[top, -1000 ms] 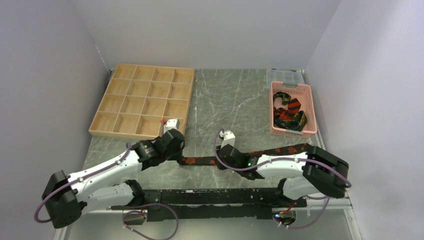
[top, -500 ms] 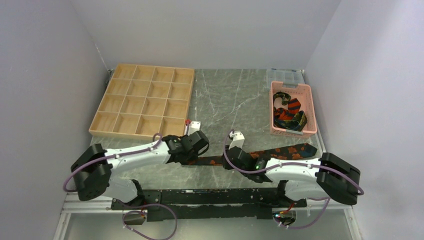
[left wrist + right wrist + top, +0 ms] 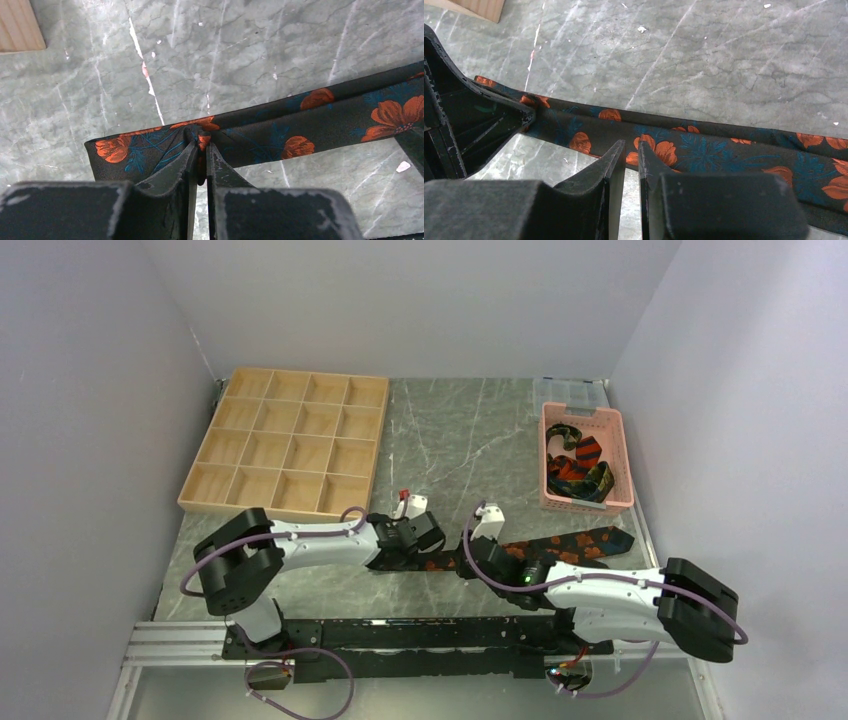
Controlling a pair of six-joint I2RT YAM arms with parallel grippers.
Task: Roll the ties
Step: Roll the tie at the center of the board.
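Observation:
A black tie (image 3: 580, 540) with orange-red flowers lies stretched along the near part of the table. In the left wrist view my left gripper (image 3: 201, 145) is shut on a pinched fold of this tie (image 3: 280, 135), close to its doubled-over left end. From above, the left gripper (image 3: 422, 558) and the right gripper (image 3: 463, 564) sit close together over the tie's left part. The right gripper (image 3: 631, 146) has its jaws almost together with only a thin slit. Nothing sits between them, and their tips are at the tie's (image 3: 704, 145) near edge. More ties (image 3: 575, 468) lie bundled in the basket.
The pink slotted basket (image 3: 583, 413) stands at the right rear, with a clear plastic box (image 3: 570, 390) behind it. A wooden compartment tray (image 3: 290, 440) fills the left rear. In the right wrist view the left gripper's black body (image 3: 474, 120) is just left of my right fingers.
The left arm has swung right along the tie with its end left of the jaws, the laid-out length about the same. The right gripper has shifted slightly right and nearer.

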